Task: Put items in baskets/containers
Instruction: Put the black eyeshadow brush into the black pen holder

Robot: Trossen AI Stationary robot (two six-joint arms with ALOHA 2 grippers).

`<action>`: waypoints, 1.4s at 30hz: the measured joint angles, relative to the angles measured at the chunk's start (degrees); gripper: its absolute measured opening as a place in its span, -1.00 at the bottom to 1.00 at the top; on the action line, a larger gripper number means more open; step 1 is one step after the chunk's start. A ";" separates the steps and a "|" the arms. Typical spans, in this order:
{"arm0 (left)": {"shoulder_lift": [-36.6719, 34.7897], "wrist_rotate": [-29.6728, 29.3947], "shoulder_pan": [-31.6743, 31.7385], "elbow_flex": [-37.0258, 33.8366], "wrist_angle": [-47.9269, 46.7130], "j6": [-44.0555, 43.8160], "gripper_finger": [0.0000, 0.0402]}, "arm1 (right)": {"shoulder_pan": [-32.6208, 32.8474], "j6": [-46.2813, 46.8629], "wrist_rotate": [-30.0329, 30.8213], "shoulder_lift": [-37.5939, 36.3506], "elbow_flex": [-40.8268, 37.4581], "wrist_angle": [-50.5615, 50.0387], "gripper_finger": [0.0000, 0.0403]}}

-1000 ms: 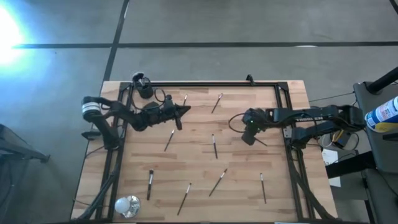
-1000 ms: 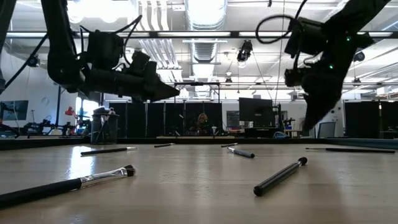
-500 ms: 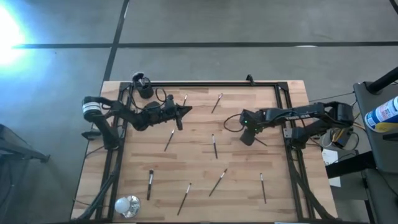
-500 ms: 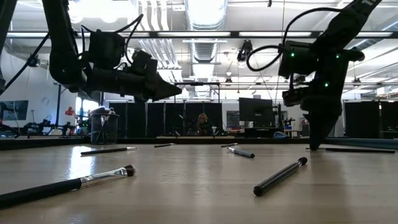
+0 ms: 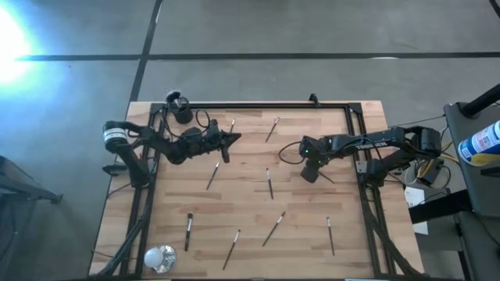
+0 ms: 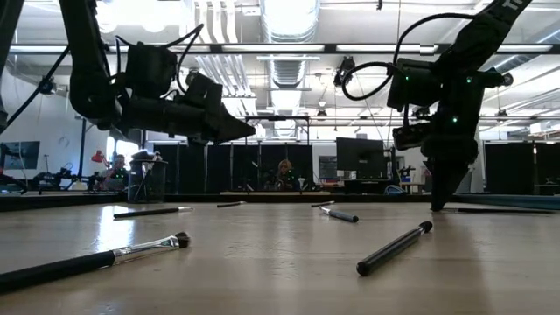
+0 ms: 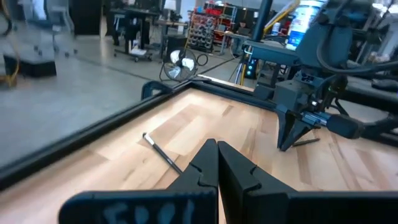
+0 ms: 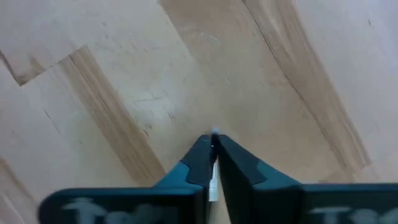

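Right claw (image 5: 309, 173) pinched onto one brush (image 8: 213, 168), tips down at the desk (image 5: 305, 211); the brush's pale end shows between the fingers. Left claw (image 5: 233, 139) closed, empty, above the desk. Brush (image 5: 231, 125) just past its tip, another (image 5: 212, 176) just beside it. Eight loose brushes counted on the desk. One black cup (image 5: 180, 108) behind the left claw, at the corner. One shiny round object (image 5: 159, 257) well apart.
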 joint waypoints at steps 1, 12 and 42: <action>0.00 -0.04 0.14 0.28 -0.84 -1.68 -1.00 | 0.02 -0.82 -0.17 -0.03 0.07 0.05 -0.93; -0.02 -1.55 -1.29 6.56 -11.83 -7.25 -0.70 | 0.03 -4.23 -5.95 -7.68 -2.68 17.11 -0.96; 4.02 8.27 -11.72 22.04 -6.61 -3.97 -0.50 | 2.38 -4.73 -13.68 -8.77 -5.76 79.94 -0.96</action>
